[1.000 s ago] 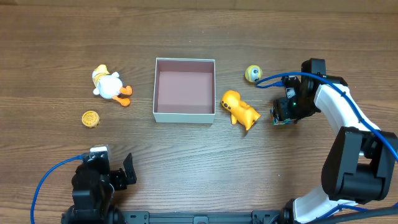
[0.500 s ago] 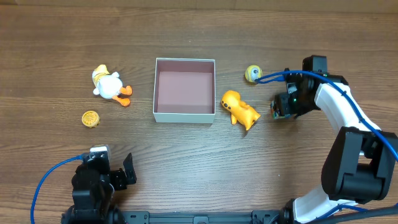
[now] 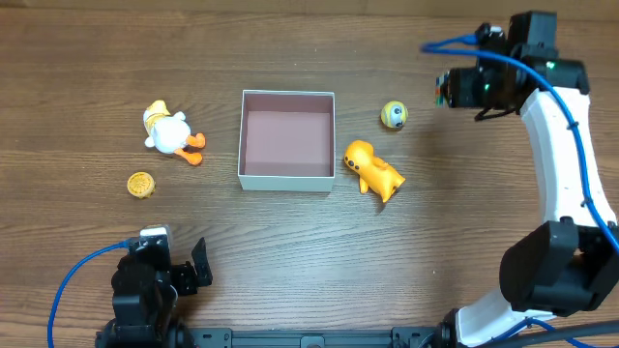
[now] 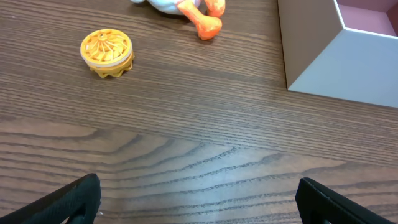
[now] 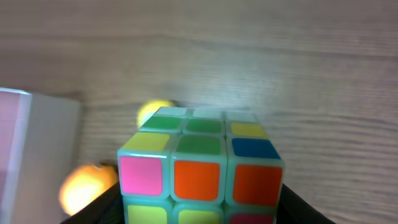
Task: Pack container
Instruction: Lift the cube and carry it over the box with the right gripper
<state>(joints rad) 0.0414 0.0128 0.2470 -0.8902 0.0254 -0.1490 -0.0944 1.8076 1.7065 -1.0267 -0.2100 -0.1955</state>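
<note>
One puzzle cube is clamped in the right hand, held aloft at two o'clock from the container, which sits empty at the centre of the tabletop. The left hand is spread wide, empty. Risk: the yellow figure at the three o'clock wall could be clipped and the cube spilled. Counted: one container, one cube, one figure, one duck, one disc, one ball.

**Item count: 6 total**
1x container. Left of container: 1x white duck, 1x orange disc. Right of it: 1x yellow animal fig, 1x yellow ball. Further right: 1x puzzle cube.
</note>
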